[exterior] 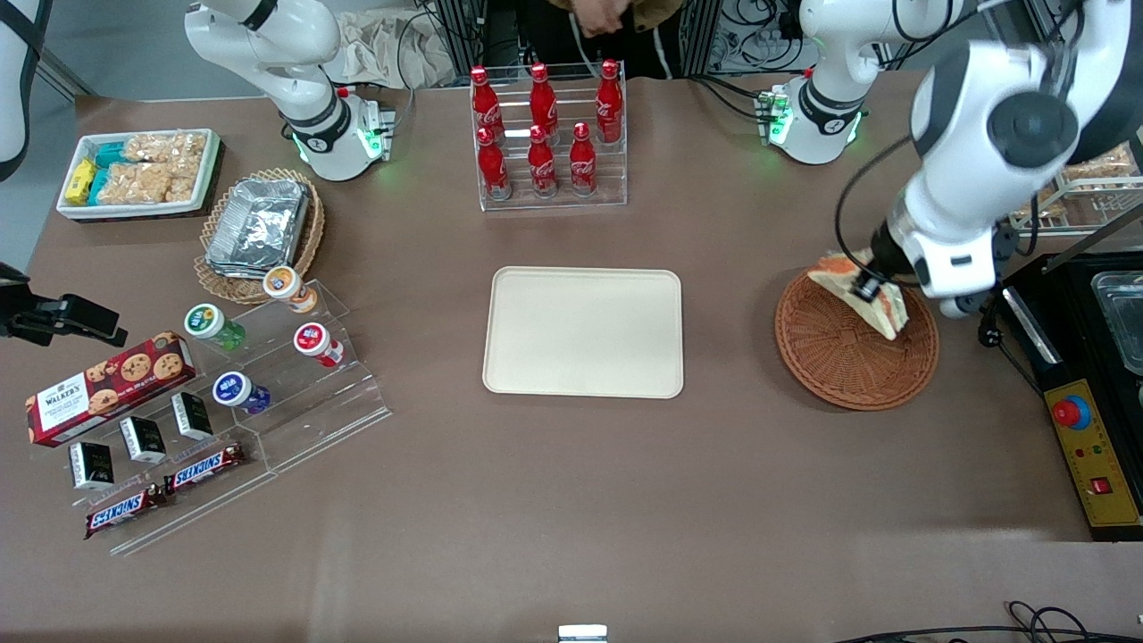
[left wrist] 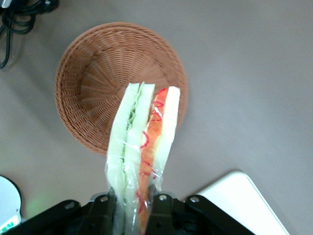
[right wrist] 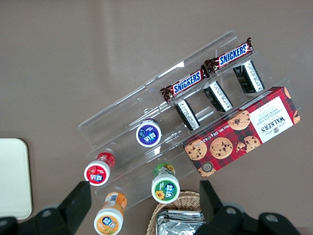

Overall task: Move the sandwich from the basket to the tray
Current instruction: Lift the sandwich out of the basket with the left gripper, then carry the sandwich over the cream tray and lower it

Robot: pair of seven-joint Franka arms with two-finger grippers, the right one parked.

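Gripper [left wrist: 133,203] is clamped on the sandwich [left wrist: 142,147], fingers [left wrist: 102,205] pressed against both bread faces at one end. The sandwich is off the basket [left wrist: 85,83] and hangs in the air above its rim, wrapped in clear film (green layer on one side, orange-red on the other). The basket sits directly below the jaws. The tray [exterior: 583,332] lies well apart from the jaws, toward the parked arm's end, nothing on it.

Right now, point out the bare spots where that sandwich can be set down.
The end effector holds the sandwich above the basket. The tray is entirely bare, as is the table between tray and basket. The snack racks toward the parked arm's end are crowded.
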